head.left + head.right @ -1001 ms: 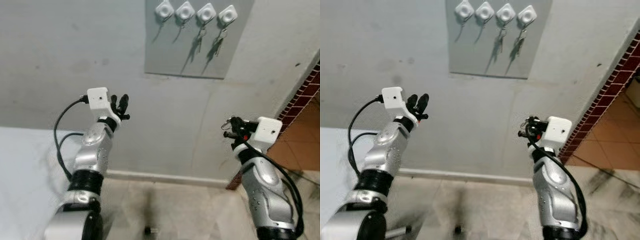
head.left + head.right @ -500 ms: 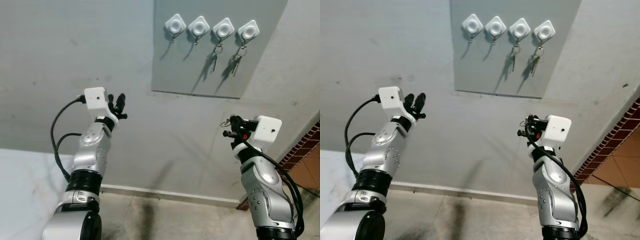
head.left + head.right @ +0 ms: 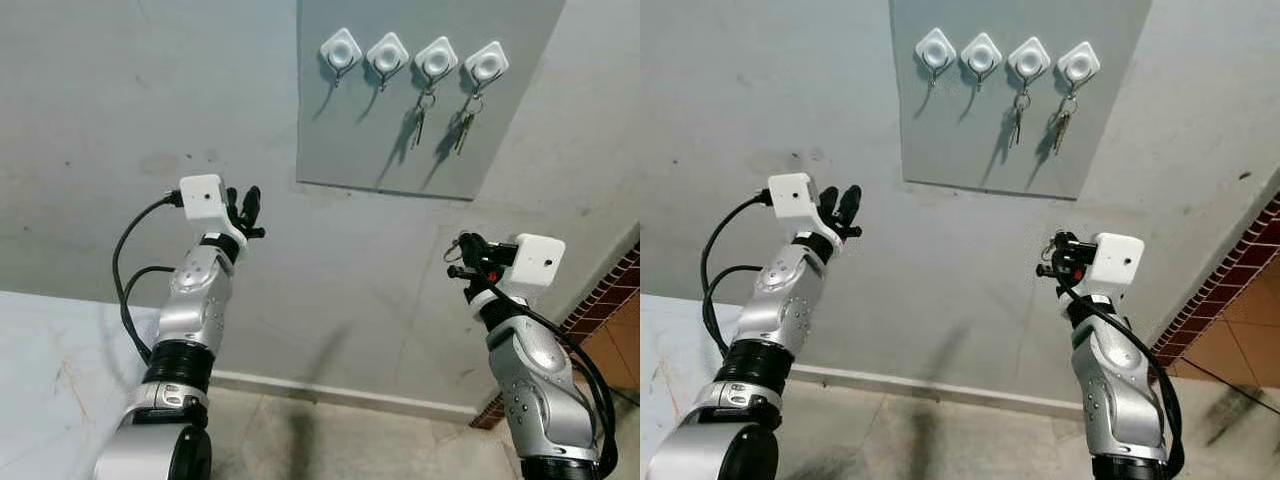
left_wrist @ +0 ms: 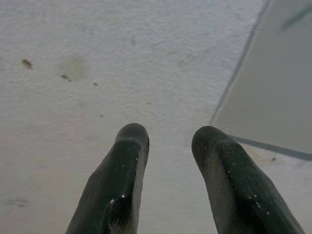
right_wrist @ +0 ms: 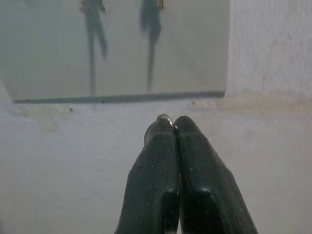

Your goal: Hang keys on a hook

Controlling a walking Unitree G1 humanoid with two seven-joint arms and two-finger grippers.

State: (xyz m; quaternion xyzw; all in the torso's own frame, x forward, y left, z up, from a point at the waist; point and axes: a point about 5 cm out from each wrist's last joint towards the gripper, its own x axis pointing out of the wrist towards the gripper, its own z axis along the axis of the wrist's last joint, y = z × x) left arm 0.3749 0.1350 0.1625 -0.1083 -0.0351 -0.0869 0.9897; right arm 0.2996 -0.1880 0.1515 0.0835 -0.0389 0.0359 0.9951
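**Four hooks on the panel, two bare, a key ring pinched in the right gripper**

Four white hooks sit in a row on a grey panel (image 3: 430, 95) fixed to the wall, at about 12 o'clock from the robot. Keys already hang from the third hook (image 3: 436, 58) and the fourth hook (image 3: 486, 62). The first hook (image 3: 341, 48) and the second hook (image 3: 387, 51) are bare.

The right gripper (image 3: 462, 258) is raised at about 4 o'clock in the head view, below the panel and well apart from it. Its fingers (image 5: 168, 146) are pressed together, and a small metal ring (image 5: 163, 117) shows at their tips; in the head view a thin wire loop sticks out just to the left of them. That looks like the ring of the keys to be hung, though the keys themselves are too small to make out.

The left gripper (image 3: 243, 210) is held up at about 9 o'clock, its fingers (image 4: 124, 161) parted and holding nothing, pointed at the bare wall (image 3: 120, 120) beside the panel's edge.

By my judgement the step in hand is the approach: carrying the keys up toward the panel. The next move calls for lifting the right gripper toward 12 o'clock and lining the ring up with one of the bare hooks, so the loop can slip over its prong before the fingers let go.
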